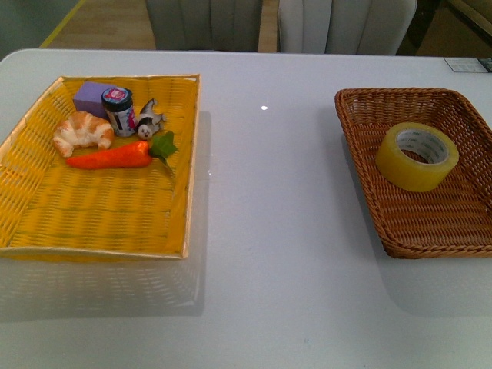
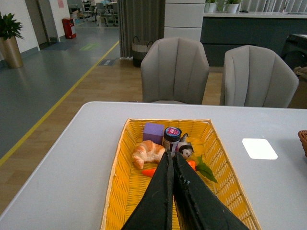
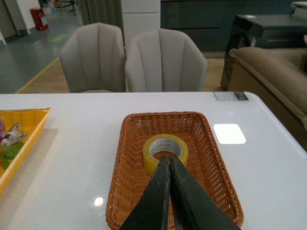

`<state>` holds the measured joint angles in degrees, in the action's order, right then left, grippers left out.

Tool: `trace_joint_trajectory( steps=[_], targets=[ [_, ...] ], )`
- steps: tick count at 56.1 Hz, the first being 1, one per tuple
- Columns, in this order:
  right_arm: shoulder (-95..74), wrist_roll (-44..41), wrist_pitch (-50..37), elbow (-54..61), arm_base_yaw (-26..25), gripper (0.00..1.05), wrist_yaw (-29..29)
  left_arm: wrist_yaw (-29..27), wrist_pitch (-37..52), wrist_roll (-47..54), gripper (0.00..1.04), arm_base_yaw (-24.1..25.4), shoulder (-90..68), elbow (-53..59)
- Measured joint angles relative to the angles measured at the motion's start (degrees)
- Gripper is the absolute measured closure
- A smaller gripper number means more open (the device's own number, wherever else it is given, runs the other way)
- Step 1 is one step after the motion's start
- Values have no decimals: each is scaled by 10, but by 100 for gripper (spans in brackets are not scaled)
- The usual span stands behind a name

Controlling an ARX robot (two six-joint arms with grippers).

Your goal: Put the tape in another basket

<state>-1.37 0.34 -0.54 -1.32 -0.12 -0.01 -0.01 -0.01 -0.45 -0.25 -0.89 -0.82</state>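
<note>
**Tape roll lies in the wicker basket**

White tabletop (image 1: 269, 231) spans the foreground. On it, a brown woven wicker rectangular basket (image 1: 361, 100) holds the translucent yellowish packing tape roll (image 1: 416, 156), lying flat. Left gripper (image 2: 171, 160) and right gripper (image 3: 169, 163) hover closed, empty.

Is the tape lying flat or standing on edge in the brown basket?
Lying flat: the tape rests in the basket with its core hole facing up.

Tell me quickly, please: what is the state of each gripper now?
Left gripper: jaws closed, holding nothing, above the yellow basket.
Right gripper: jaws closed, holding nothing, above the brown basket near the tape.
</note>
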Motion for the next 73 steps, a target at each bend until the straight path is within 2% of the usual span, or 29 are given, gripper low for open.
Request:
trace_joint_trajectory(
  steps=[15,17,27,34,39,43,73],
  targets=[
    [10,0,4,0,0,103,0,0,0,0,103,0,0,0],
    [10,-1,4,0,0,100,0,0,0,0,102,0,0,0],
    [10,-1,4,0,0,68,0,0,0,0,71,0,0,0],
    [10,-1,4,0,0,35,0,0,0,0,37,0,0,0],
    [10,-1,4,0,0,17,0,0,0,0,19,0,0,0],
    [10,0,4,0,0,8,0,0,0,0,8,0,0,0],
    [10,-1,4,0,0,9,0,0,0,1,9,0,0,0]
  ],
)
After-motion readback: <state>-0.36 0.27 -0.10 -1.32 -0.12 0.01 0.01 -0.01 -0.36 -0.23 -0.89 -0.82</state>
